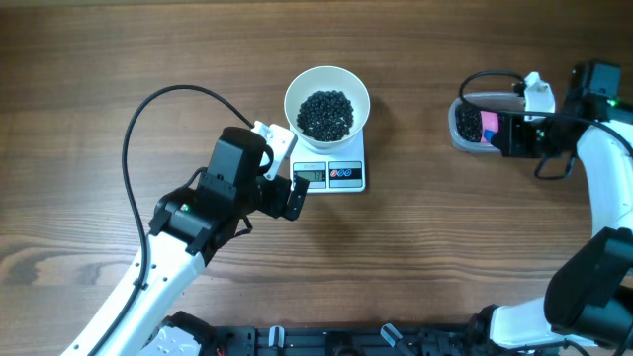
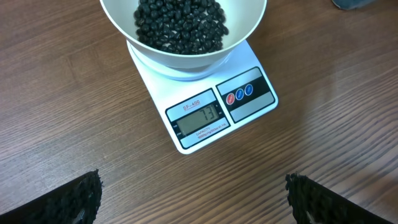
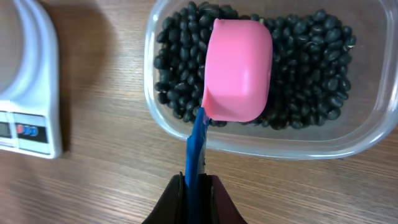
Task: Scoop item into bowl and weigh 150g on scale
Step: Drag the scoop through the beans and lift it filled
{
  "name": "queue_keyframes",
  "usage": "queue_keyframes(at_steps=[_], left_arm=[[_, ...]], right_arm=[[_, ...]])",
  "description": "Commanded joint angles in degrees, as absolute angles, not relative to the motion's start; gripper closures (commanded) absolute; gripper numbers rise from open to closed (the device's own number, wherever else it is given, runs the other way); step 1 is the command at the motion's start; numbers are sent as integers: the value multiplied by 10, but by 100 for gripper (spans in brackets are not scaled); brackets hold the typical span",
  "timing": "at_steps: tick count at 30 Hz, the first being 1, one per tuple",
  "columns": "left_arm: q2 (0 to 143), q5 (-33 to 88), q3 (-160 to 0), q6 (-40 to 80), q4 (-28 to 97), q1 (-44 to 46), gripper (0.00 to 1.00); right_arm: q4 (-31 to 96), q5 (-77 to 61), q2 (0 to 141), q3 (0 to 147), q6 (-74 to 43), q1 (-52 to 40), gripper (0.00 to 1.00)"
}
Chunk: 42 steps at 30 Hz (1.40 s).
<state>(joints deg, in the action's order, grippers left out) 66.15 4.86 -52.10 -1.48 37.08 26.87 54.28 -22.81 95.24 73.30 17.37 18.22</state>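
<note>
The white bowl point(image 1: 327, 87) stands on the white scale point(image 1: 346, 176) and holds a heap of black beans point(image 1: 325, 114). In the left wrist view the bowl point(image 2: 186, 59) sits above the scale's display point(image 2: 199, 118), which reads 73. My left gripper point(image 1: 285, 170) is open and empty, just left of the scale, its fingertips point(image 2: 81, 196) wide apart over bare wood. My right gripper point(image 3: 198, 183) is shut on the blue handle of a pink scoop point(image 3: 239, 68). The scoop lies bottom up over more beans point(image 3: 311, 74) in a clear tub point(image 3: 249, 146).
The clear tub point(image 1: 462, 127) sits at the far right of the wooden table, well apart from the scale. A black cable point(image 1: 148, 109) loops over the left arm. The scale's corner point(image 3: 31, 93) shows left of the tub.
</note>
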Motion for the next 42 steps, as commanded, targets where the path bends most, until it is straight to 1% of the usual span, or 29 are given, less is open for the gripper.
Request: queue_keyframes(at_steps=[1,14,18,22,35,42], left_arm=[[656,57,-522,-26,371,268,0],[656,57,-522,-26,371,268,0],[656,57,-522,-26,371,268,0],[656,57,-522,-26,371,268,0],[656,57,-522,-26,371,268,0],[656,57,-522,-26,371,268,0]], right_arm=[[555,-305,942,734,196,181,96],[545,-305,956,734,210,183,96],[545,-312,963,734,208,207,96],[545,-363,963,734,208,232,96],[542,-365,978,734,207,243,96],[532,-371,980,734,177,267,96]])
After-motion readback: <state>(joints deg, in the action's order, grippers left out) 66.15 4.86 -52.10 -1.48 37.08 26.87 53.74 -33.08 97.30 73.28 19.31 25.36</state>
